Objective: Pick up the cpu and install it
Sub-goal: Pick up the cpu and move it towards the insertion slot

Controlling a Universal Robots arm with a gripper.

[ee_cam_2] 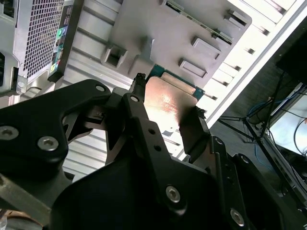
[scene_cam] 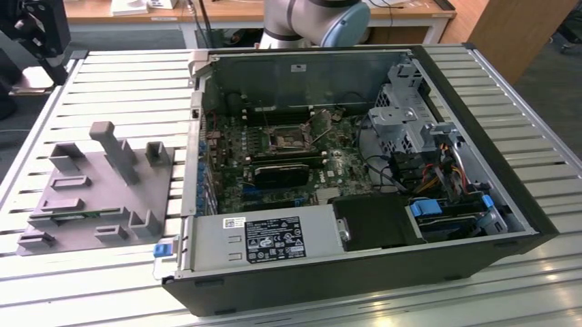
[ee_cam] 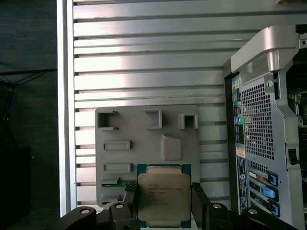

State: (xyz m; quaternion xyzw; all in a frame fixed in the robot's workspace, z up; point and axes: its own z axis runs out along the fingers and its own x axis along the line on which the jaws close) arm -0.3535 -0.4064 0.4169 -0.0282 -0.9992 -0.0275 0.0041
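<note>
The pincer (ee_cam: 163,191) is clamped on the cpu (ee_cam: 164,197): in the first wrist view a dark finger (ee_cam: 199,201) presses against each of two opposite edges of the chip, whose silvery top plate with its green rim faces the camera. In the second wrist view the same grip shows from the other side, the pincer (ee_cam_2: 169,99) carrying the cpu (ee_cam_2: 168,103) with its plate catching a warm glare. The chip looks held in the air over the grey moulded fixture tray (ee_cam: 144,143), close to the tray's edge, where a narrow green board (ee_cam: 117,183) lies in a slot. The tray rests on the slatted aluminium desk (ee_cam: 144,62), beside the perforated rear panel of the open computer case (ee_cam: 259,134). In the exterior view the tray (scene_cam: 100,184) lies at about nine o'clock from the case (scene_cam: 364,272), which lies on its side on the desk (scene_cam: 118,88) with its interior exposed. Inside it, the dark square socket frame (scene_cam: 289,138) sits on the motherboard (scene_cam: 341,163) at twelve o'clock from a long black card (scene_cam: 286,170), with the power supply (scene_cam: 259,238) at six o'clock. The robot arm's (scene_cam: 314,20) pale casing rises at twelve o'clock, behind the case.
</note>
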